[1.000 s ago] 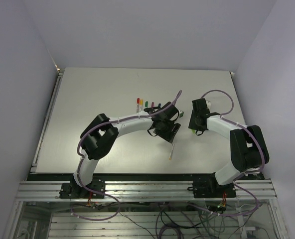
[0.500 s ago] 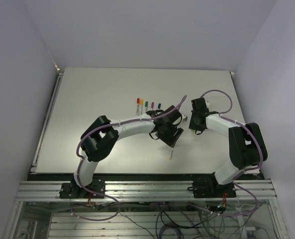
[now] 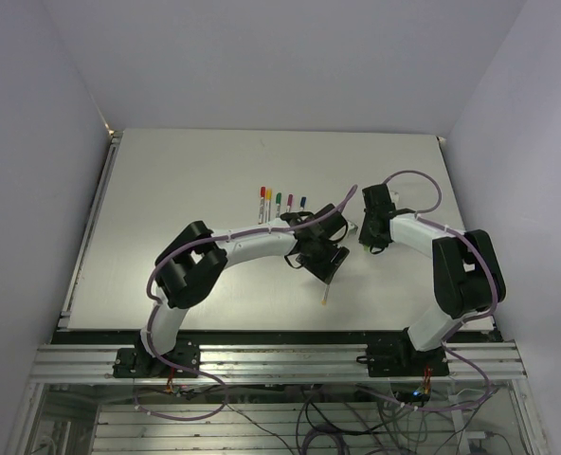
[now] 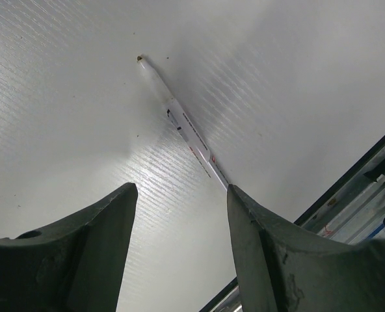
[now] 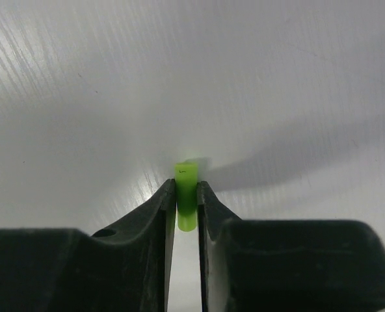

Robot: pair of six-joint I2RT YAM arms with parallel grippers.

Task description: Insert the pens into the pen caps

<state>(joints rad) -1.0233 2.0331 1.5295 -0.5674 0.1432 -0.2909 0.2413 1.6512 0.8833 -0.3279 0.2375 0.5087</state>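
Right gripper (image 5: 186,195) clamped on the light green cap (image 5: 186,174), lying flat between its fingers.
Left gripper (image 4: 181,190) hangs with jaws apart above a pen (image 4: 183,122) lying flat on the white table (image 4: 49,97).

Bright even light from above, sheen on the white table (image 4: 147,175), soft shadow beside the green cap (image 5: 186,195), near foreground slightly blurred.
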